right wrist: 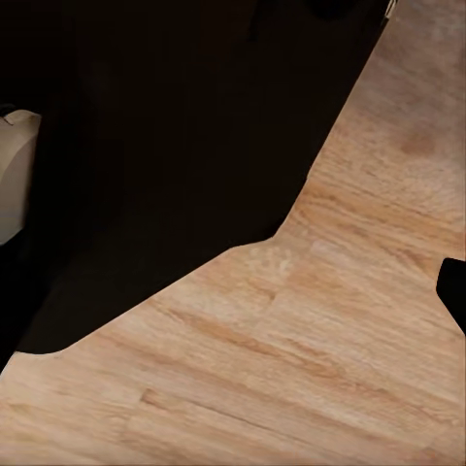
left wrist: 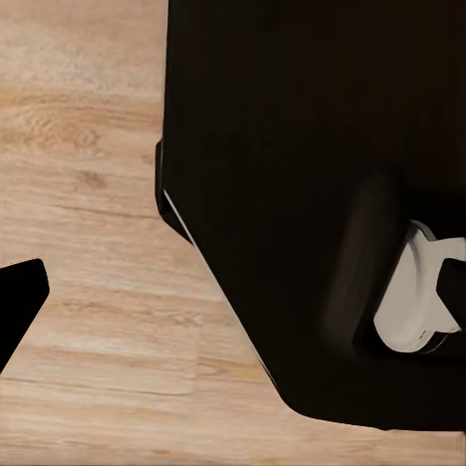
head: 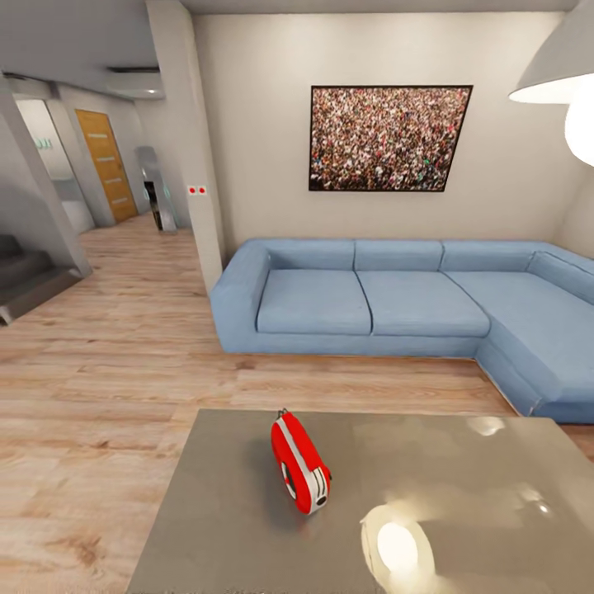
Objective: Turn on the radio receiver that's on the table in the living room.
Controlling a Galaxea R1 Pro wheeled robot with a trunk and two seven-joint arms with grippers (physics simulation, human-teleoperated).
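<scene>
Evidently light, hard-shelled and glossy, the radio receiver [head: 300, 464] stands on edge on the table [head: 223, 528]; press gently, it may tip. Tool state cannot be told.

R wrist cam: light wood plank floor [right wrist: 320, 330] across most of frame, planks on a diagonal. Large black body [right wrist: 175, 126], prob. robot base, blocks the rest. Off-white part [right wrist: 15, 170] at its edge. Small black tip [right wrist: 454, 286] at frame border, can't ID it.
</scene>
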